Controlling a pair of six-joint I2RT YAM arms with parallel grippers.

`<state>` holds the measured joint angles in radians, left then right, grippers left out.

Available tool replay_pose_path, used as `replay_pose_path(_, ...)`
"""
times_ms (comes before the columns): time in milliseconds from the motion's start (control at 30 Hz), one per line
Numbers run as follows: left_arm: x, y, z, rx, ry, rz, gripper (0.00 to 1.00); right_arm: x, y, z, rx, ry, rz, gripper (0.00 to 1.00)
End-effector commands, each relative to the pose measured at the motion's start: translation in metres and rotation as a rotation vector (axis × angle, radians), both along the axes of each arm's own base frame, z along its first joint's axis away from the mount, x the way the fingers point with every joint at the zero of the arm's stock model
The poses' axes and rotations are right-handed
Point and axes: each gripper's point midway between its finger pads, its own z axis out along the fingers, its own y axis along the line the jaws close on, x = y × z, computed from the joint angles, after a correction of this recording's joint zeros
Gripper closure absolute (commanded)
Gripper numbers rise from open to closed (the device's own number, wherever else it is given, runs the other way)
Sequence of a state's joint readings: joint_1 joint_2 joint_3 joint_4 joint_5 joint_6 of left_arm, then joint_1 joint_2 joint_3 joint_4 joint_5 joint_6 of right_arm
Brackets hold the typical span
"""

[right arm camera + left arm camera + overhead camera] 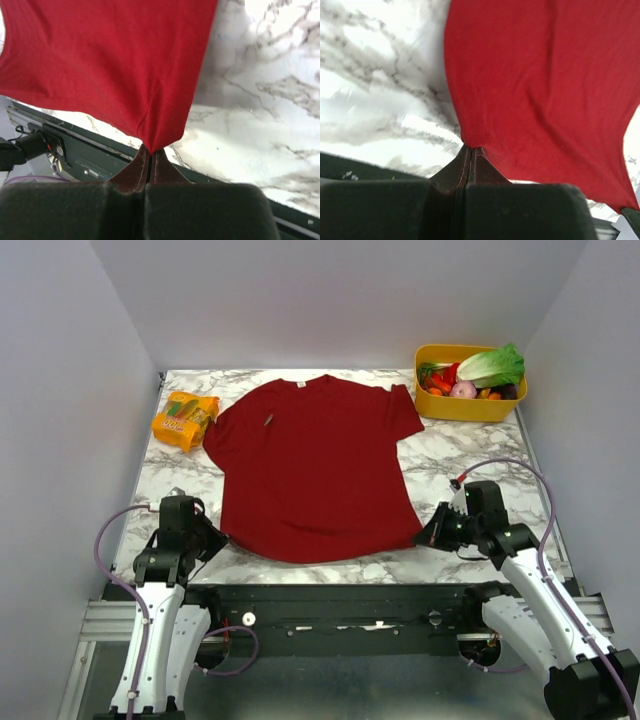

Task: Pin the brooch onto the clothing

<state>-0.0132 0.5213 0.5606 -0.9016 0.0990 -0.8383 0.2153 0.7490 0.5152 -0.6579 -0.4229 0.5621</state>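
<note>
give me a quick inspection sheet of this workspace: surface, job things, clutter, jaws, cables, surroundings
surface: marble-patterned table, no spills seen
job's things: dark red T-shirt spread out, near hem held up off the table, collar at the far side; brooch shows as a tiny speck on the shirt's chest, too small to tell if it is pinned
clutter: orange snack packet far left, beside the sleeve; yellow bin of vegetables far right
jaws: left jaws shut on the shirt's near-left hem corner; right jaws shut on the near-right corner
cables: purple cable loops beside each arm, clear of the shirt
surroundings: plain pale walls on three sides; black rail at the near edge
</note>
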Motion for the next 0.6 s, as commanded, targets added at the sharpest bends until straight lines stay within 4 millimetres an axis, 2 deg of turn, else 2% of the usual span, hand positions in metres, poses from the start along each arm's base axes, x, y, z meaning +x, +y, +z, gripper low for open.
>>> replay_pose_path(0, -0.014, 0.005, 0.004, 0.015, 0.039, 0.031, 1.0, -0.026, -0.006, -0.015, -0.023, 0.118, -0.012, 0.99)
replay_pose_path(233, -0.023, 0.008, 0.004, 0.038, 0.086, 0.022, 1.0, -0.046, -0.005, -0.014, -0.016, 0.195, 0.009, 0.99)
replay_pose_path(567, -0.027, 0.007, 0.008, 0.039, 0.101, 0.011, 1.0, -0.061, -0.002, -0.015, 0.009, 0.231, 0.019, 0.99)
